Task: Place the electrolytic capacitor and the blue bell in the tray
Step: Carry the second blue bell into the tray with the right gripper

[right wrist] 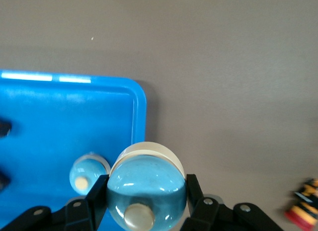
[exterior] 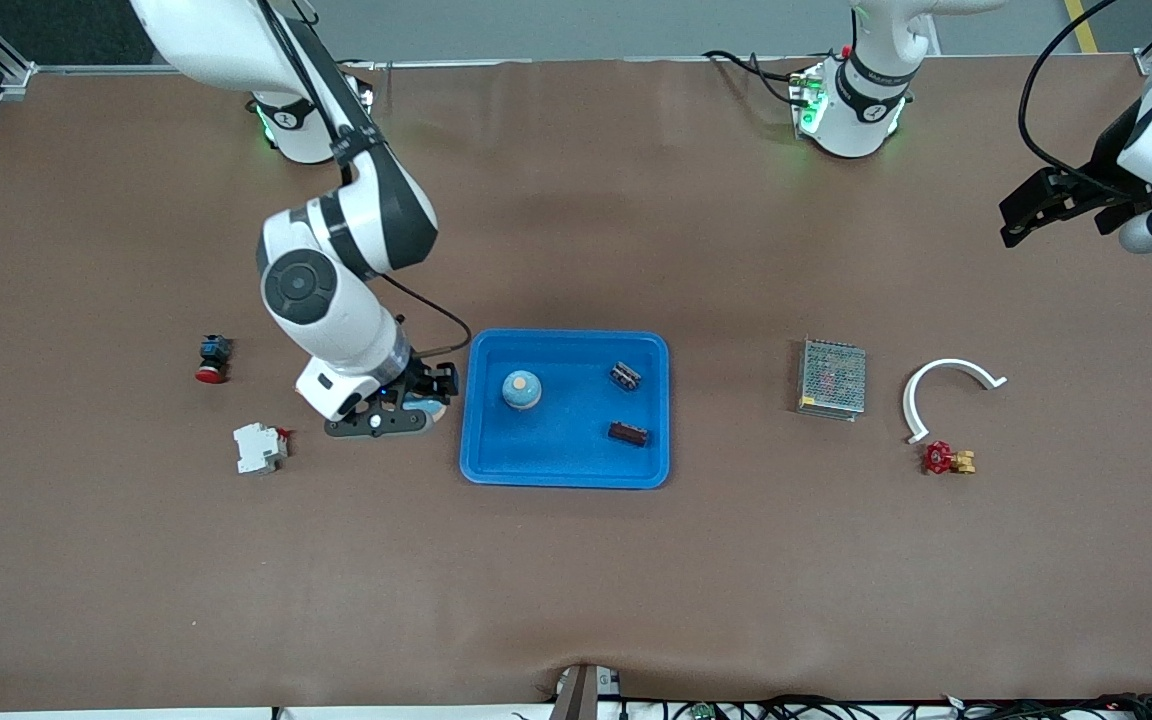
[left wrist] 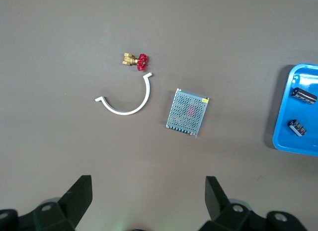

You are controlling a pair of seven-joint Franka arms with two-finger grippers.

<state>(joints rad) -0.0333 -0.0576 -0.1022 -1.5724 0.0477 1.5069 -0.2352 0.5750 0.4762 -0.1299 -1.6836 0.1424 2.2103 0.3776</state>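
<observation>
The right wrist view shows the right gripper point(right wrist: 146, 203) with its jaws clenched on a blue bell point(right wrist: 145, 190) just beside the tray point(exterior: 496, 470), hardly visible from the front. Another bell point(exterior: 521, 389) and two dark capacitors point(exterior: 628, 433) lie in the tray, while the left gripper point(exterior: 1021, 215) waits with jaws released over the table point(exterior: 576, 580).

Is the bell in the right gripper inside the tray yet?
No. The right gripper holds that blue bell beside the tray, outside its rim.
</observation>
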